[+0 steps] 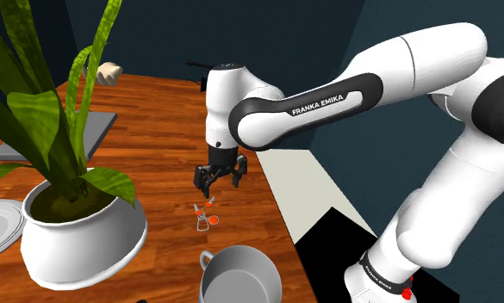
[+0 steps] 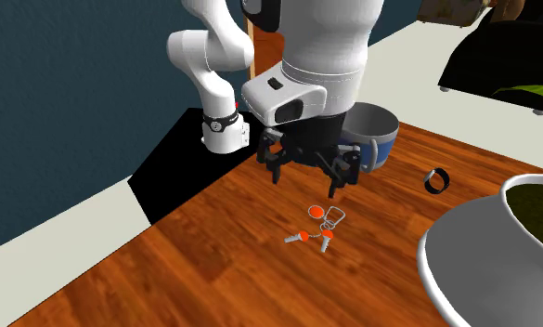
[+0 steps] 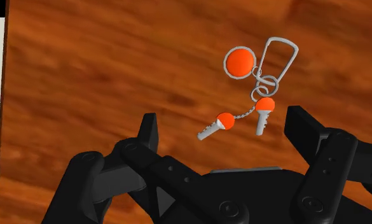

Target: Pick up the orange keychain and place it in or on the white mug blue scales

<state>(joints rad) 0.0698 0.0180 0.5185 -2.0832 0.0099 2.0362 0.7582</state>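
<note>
The fingers [image 3: 149,135] hang apart and empty above the keychain [image 3: 240,62] on the desk [image 3: 102,57], mug [image 2: 379,139] near

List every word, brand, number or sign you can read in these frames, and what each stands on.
"FRANKA EMIKA": white letters on the dark band of the arm's upper link, in the shoulder view.
Small white lettering on the dark ring near the arm's base: "FRANKA EMIKA" again.
The keychain and the mug show no text.
</note>
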